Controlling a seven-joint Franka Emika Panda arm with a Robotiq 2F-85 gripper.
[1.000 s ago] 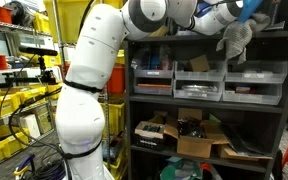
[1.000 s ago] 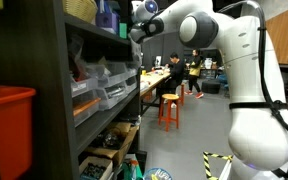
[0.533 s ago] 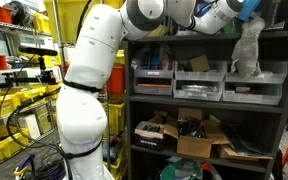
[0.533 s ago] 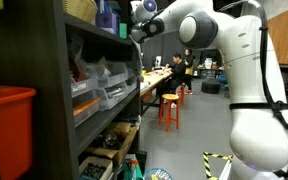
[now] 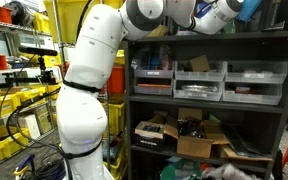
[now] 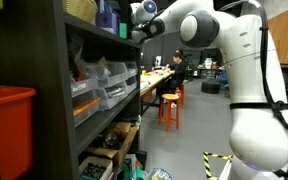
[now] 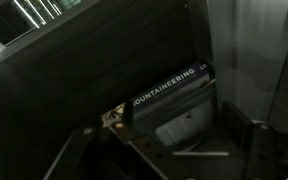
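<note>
- Now claw (image 7: 167, 130) is hovering at top of shelf unit (image 5: 209, 37), jaws apart, nothing btwn.
- "Mountaineering" book (image 7: 169, 88) is lying just ahead of it.
- Grey cloth (image 5: 234, 172) is lying by shelf foot.

White arm (image 6: 224, 40) apparently at dark shelf (image 6: 56, 100) top.

White arm (image 5: 84, 90) up and outstretched, pincer (image 7: 164, 132) spread wide, empty.
</note>
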